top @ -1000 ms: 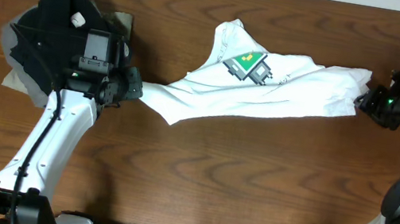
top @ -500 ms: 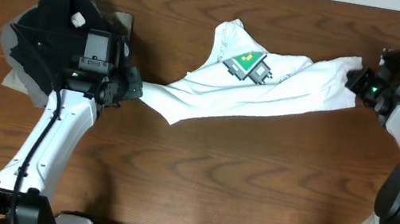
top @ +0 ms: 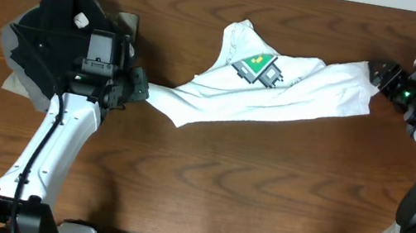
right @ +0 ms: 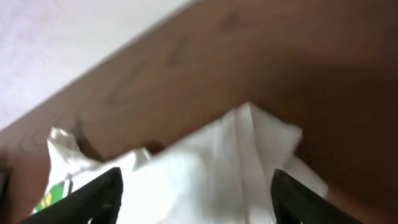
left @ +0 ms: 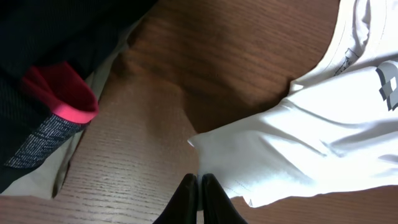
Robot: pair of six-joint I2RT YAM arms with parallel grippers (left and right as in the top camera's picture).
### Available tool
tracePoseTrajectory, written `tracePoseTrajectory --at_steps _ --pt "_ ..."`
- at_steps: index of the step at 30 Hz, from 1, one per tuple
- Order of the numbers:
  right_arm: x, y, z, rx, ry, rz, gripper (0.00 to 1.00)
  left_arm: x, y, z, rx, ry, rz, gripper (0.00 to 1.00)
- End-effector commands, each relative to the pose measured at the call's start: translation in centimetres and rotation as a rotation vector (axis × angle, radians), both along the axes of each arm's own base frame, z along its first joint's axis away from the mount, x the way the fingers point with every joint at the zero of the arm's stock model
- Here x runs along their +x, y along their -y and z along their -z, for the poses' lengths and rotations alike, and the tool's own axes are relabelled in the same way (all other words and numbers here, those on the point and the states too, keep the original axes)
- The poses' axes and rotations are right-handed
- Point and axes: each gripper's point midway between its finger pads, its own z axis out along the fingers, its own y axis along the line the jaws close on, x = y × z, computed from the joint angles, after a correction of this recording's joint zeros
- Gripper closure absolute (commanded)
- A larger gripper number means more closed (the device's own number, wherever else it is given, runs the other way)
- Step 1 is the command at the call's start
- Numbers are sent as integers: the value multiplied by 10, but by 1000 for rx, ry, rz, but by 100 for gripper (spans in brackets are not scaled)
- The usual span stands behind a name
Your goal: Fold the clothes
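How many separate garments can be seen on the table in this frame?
3. A white T-shirt lies stretched across the centre; a black garment sits at the far left; a grey garment peeks out beneath it. Others may be hidden underneath.

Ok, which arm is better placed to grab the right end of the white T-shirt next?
Right. The right fingers stand open just at that end of the T-shirt, cloth between them. The left fingers are shut on the shirt's far end, beside the black garment.
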Motion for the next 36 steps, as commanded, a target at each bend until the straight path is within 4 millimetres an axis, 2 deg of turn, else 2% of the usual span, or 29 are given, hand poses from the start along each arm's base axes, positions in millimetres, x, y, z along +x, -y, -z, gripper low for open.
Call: tracePoseTrajectory --at_steps 1,7,8,9,13,15,17,20,21,22,25,29,32,36 --pt "-7 -2 0 -30 -28 -21 32 3 -3 -6 17 19 4 93" --pt "-32 -11 22 -5 -163 -53 55 3 -3 -5 18 17 4 92" --pt "-34 -13 24 -2 -171 -56 53 3 -3 -5 18 17 4 92" --pt "-34 -14 24 -1 -174 -58 46 3 -3 -5 18 18 4 92" --pt "-31 -22 19 18 -150 -88 36 3 -3 -6 18 18 4 92" --pt "-26 -25 13 28 -113 -104 35 3 -3 -5 17 18 4 92" --pt "-21 -23 9 39 -93 -83 44 3 -3 -5 18 18 4 92" --pt "-14 -20 2 52 -65 -60 48 3 -3 -6 17 18 4 92" --pt "-14 -20 2 53 -62 -59 45 3 -3 -5 17 18 4 92" --pt "-14 -21 2 54 -67 -60 35 3 -3 -6 17 18 4 92" --pt "-26 -18 16 53 -151 -30 33 3 -3 -5 17 18 4 92" --pt "-53 -3 46 -37 -322 38 40 2 -2 -5 11 13 8 92" --pt "-66 -2 55 -112 -365 -22 45 1 -2 -5 12 11 8 92" --pt "-81 4 65 -146 -446 5 44 2 -2 -5 12 12 8 91"
